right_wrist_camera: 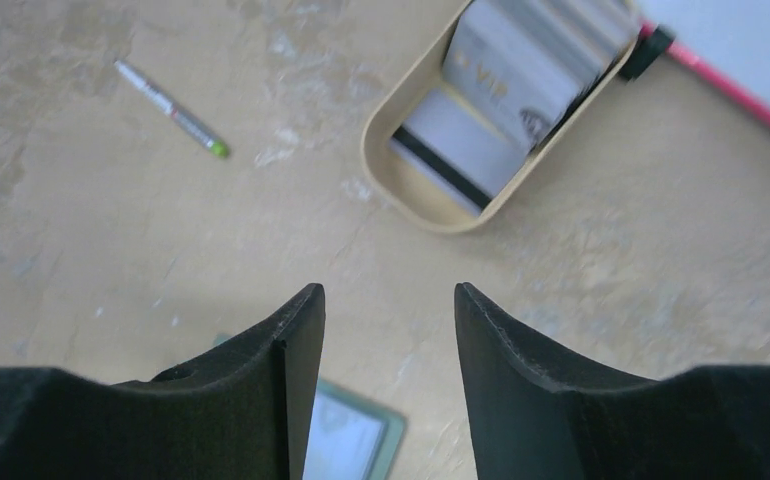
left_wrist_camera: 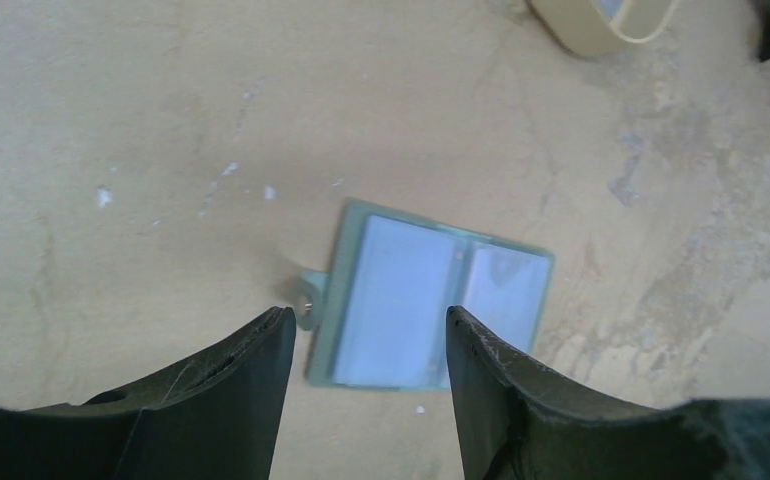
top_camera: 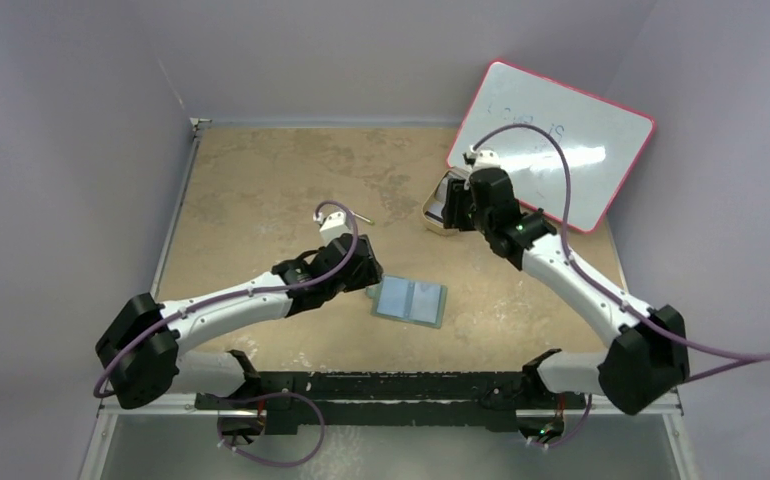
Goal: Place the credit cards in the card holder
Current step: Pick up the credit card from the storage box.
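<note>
On tabletop, card holder open flat, pale-blue pockets, left gripper wide, right gripper parted

The left arm reaches forward and rightward from its base at the near left corner. It lies low over the bench, with its wrist bent so that the left jaws point down and stand wide apart. The right arm stretches from the near right corner toward the far side, leaning leftward, and the right jaws tilt down at the bench, also parted.
</note>
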Tool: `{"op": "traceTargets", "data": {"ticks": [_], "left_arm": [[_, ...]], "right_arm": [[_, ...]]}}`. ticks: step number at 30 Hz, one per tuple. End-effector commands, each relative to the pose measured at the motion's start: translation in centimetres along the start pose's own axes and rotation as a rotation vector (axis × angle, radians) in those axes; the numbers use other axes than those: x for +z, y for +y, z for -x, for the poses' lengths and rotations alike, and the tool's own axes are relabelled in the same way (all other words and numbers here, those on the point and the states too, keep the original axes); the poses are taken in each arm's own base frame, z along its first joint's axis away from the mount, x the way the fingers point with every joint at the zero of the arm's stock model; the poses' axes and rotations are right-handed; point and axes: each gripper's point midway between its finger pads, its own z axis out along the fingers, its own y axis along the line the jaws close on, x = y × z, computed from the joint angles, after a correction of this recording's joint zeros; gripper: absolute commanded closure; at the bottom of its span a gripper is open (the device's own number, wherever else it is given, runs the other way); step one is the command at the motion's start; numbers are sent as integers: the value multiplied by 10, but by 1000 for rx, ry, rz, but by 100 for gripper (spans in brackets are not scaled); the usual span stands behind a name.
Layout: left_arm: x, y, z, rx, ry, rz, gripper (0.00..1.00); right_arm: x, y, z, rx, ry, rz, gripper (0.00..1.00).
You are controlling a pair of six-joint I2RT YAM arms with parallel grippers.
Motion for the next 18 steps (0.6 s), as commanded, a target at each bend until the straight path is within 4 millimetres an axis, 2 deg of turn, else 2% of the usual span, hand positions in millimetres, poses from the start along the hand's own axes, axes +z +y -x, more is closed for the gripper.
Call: {"op": "traceTargets", "data": {"ticks": [1,6,9,12,14,18], "left_arm": [[1,31,-3,54,11,69,44],[9,37,-20,70,62,61,43],[16,32,-31,63,97,23,44],[21,34,-32,73,95,42,44],[24,36,-30,85,82,55,43],[29,44,-29,111,72,98,44]], "right_arm": [[25,-15,51,-170,-83,-70,45],[66,-40,61,-295,-29,-160,41],[90,-56,56,-363,33,-215,40],[111,-73,46,-429,101,-269,40],[121,-79,47,-462,119,-295,41],[134,-84,48,-512,140,-306,42]]}}
